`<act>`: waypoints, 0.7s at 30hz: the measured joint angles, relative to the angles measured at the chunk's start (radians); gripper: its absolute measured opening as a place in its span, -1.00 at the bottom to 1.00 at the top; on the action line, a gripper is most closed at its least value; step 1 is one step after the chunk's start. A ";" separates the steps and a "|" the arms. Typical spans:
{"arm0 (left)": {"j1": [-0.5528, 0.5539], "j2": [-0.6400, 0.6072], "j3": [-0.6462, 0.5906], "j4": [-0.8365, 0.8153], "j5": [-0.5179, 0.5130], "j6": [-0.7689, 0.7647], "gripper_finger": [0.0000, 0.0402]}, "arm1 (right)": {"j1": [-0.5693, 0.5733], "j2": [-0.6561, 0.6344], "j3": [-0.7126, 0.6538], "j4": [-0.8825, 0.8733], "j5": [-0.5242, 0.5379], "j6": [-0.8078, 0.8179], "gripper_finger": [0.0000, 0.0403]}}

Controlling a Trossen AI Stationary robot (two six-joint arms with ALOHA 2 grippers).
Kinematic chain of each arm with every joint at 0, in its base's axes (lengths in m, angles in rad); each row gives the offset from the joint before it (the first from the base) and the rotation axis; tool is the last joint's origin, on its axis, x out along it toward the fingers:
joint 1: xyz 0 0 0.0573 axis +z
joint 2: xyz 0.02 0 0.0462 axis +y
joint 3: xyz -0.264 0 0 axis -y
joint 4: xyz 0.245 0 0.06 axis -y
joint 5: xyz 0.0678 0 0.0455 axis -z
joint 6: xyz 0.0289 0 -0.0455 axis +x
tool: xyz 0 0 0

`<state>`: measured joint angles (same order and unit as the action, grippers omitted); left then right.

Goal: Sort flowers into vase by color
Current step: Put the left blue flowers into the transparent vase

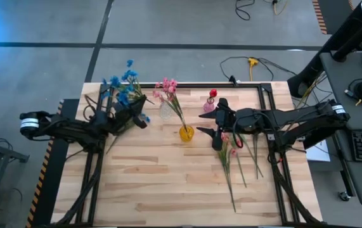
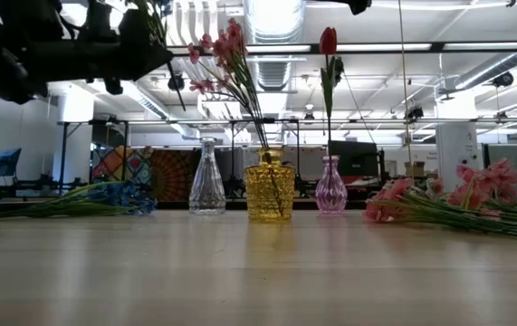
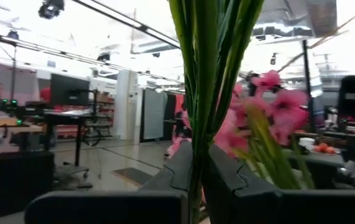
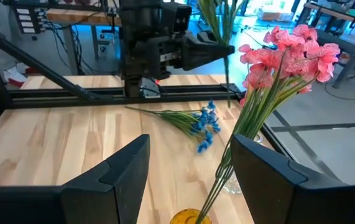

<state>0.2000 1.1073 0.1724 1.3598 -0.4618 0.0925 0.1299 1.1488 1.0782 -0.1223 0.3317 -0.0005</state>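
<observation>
Wooden table [image 1: 168,183] | your left gripper [image 1: 137,118] pinches light, springy blue flowers [image 1: 122,85] by their stems, beside the clear vase [image 1: 166,111] | right gripper [image 1: 213,121] open, empty; grip low on stems.

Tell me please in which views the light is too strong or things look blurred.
Low view: bright ceiling lights behind leave the arm at top left a dark silhouette; the yellow vase stays clear. Left wrist view: the room is washed out white, and the pink blossoms look soft behind the green stems. High view: a blue glow in the top left corner. Right wrist view: evenly lit.
</observation>
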 joint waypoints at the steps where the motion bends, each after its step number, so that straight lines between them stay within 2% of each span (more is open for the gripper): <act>1: 0.013 0.006 0.005 0.003 0.000 0.000 -0.99 | 0.000 0.000 0.000 0.002 0.000 0.000 0.08; 6: 0.084 0.063 0.004 0.114 0.017 -0.025 -0.99 | 0.000 0.000 0.000 0.006 0.000 0.000 0.08; 9: 0.120 0.110 0.003 0.212 0.106 -0.064 -0.99 | 0.000 0.000 0.000 0.006 0.000 0.000 0.08; 11: 0.133 0.141 0.008 0.209 0.136 -0.082 -0.99 | 0.000 0.000 0.000 0.005 0.000 0.000 0.08; 21: 0.158 0.274 0.073 0.209 0.139 -0.087 -0.99 | 0.000 0.000 0.000 0.008 0.000 0.001 0.08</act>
<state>0.3580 1.3810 0.2452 1.5691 -0.3225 0.0058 0.1299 1.1484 1.0782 -0.1143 0.3321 0.0001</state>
